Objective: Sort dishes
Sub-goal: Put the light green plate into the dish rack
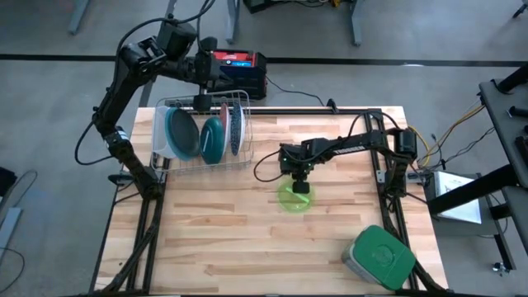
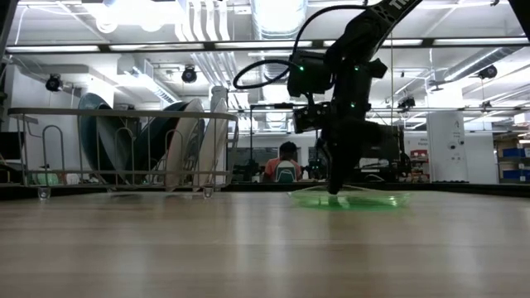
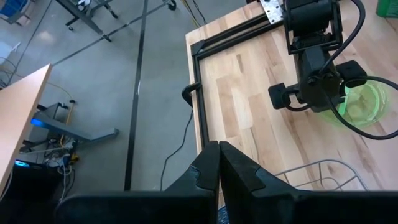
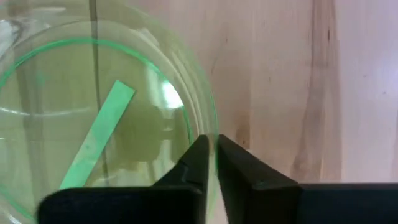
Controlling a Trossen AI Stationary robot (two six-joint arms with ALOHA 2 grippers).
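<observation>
Lime-green and see-through, a shallow plate (image 1: 293, 199) lies flat on the wooden table (image 1: 247, 239), a little right of the middle and nearer the far edge than the near one. The right gripper (image 1: 300, 186) stands straight down on it; in the right wrist view its two dark fingers (image 4: 199, 163) are pressed together on the plate's rim (image 4: 208, 134), one inside and one outside. From table height, the plate (image 2: 348, 199) still sits on the wood with the gripper (image 2: 335, 189) upright over its rim.

Toward the far left corner stands a wire rack (image 1: 202, 132) with dishes set on edge in it: a dark teal plate (image 1: 181, 134) against a white one (image 1: 161, 132), then a lighter teal plate (image 1: 212, 139), a thin reddish one (image 1: 224, 124) and a dark plate (image 1: 236, 130) at the right end. The left gripper (image 1: 200, 101) hangs above the rack's far side, its fingers (image 3: 217, 168) closed together with nothing between them.

At the near right corner sits a square grey container with a green lid (image 1: 379, 257). A person (image 2: 286, 163) in a red top shows far off in the room behind the table.
</observation>
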